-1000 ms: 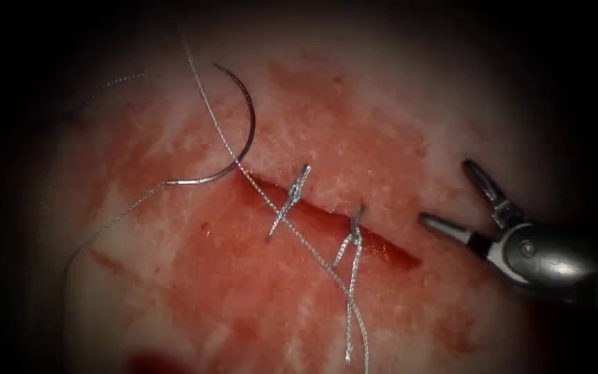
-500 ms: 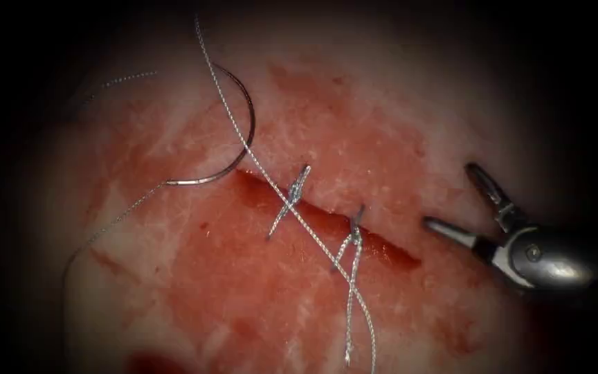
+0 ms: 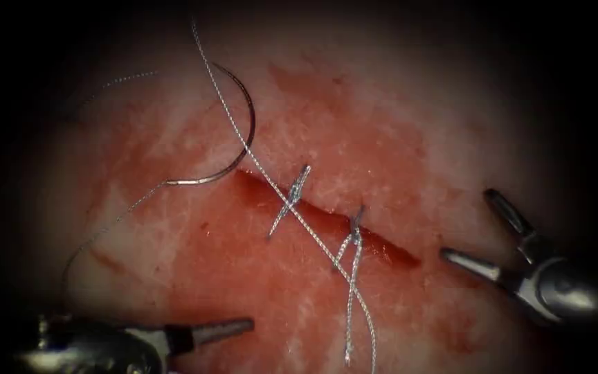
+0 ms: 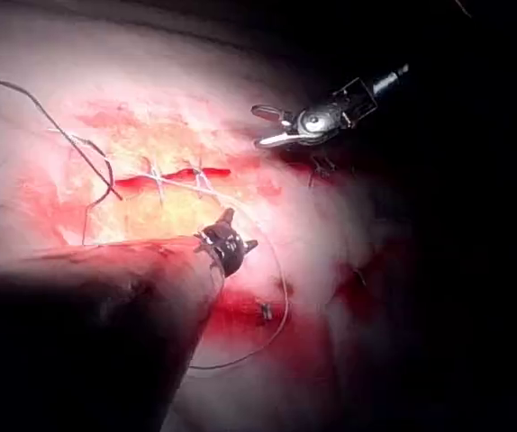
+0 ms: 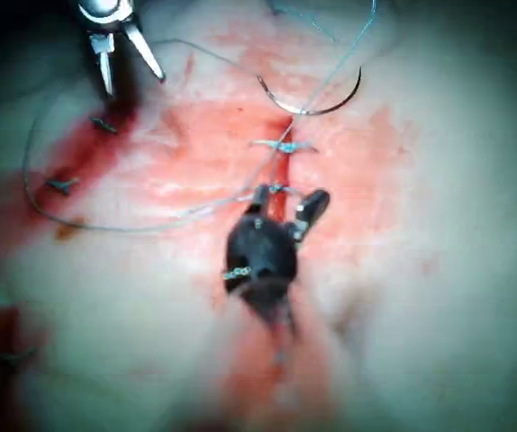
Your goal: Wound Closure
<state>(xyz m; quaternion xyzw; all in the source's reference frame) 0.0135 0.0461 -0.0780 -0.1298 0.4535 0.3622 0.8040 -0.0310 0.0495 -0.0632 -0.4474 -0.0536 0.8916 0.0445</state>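
Tissue [image 3: 327,131]: pork belly, wet with red fluid [image 3: 243,277] on both sides of the cut [image 3: 327,221]. The cut runs from upper left to lower right in the endoscope view and carries two stitches [image 3: 292,197] with cut ends standing loose.

Right claw [image 3: 475,228]: sits off the right end of the cut, jaws spread wide, holding nothing. Compared with a second ago it has drawn back toward the right.

Left claw [image 3: 233,327]: has newly entered at the lower left, below the cut. Its jaws look narrow and nothing is seen between them in the endoscope view; in the right wrist view they appear parted, so the state cannot be told with confidence.

Needle [image 3: 240,149]: lies free on the tissue at the left end of the cut, held by neither claw and not in the tissue as far as can be seen. Its arc opens to the left; the tip points up and left, the swaged end points left, and its long axis stands roughly upright.

Thread [image 3: 271,187]: runs from the top across the needle and the stitches to the lower edge; a second strand trails left from the needle's end.

Risk, as judged: with thread lying over the needle, a grasp there could catch thread, dragging the stitches or tangling.
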